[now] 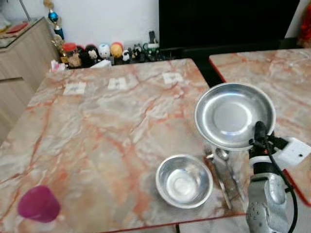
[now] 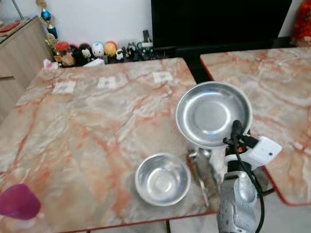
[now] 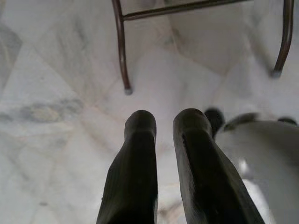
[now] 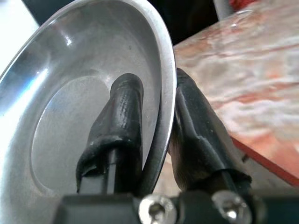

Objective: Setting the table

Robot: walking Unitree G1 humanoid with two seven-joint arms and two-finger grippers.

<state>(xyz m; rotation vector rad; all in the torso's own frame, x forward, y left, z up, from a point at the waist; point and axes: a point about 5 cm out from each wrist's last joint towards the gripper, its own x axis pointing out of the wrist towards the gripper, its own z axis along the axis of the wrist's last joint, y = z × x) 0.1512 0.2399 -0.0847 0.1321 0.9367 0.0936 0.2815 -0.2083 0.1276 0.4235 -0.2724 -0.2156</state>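
Your right hand (image 1: 259,132) is pinching the near rim of the steel plate (image 1: 235,114), one finger inside the dish and one behind it, and holds it tilted up above the right edge of the marble desk (image 1: 97,131). That rim pinch is thin: the plate is smooth metal and hangs well out from the fingers, so a quick wrist turn or a jolt could let it swing or slide free. Directly below and just beside it lie a spoon and other cutlery (image 1: 226,177), with the small steel bowl (image 1: 184,180) near them; come down too steeply and the plate's lower edge would strike them or push them off the near edge. Watch the gap between this desk and the neighbouring desk (image 1: 272,73) too, since a plate released there would fall to the floor. The pink cup (image 1: 39,204) at the near left corner sits well apart. Your left hand (image 3: 166,149) hangs idle over the floor, fingers slightly parted with nothing between them.
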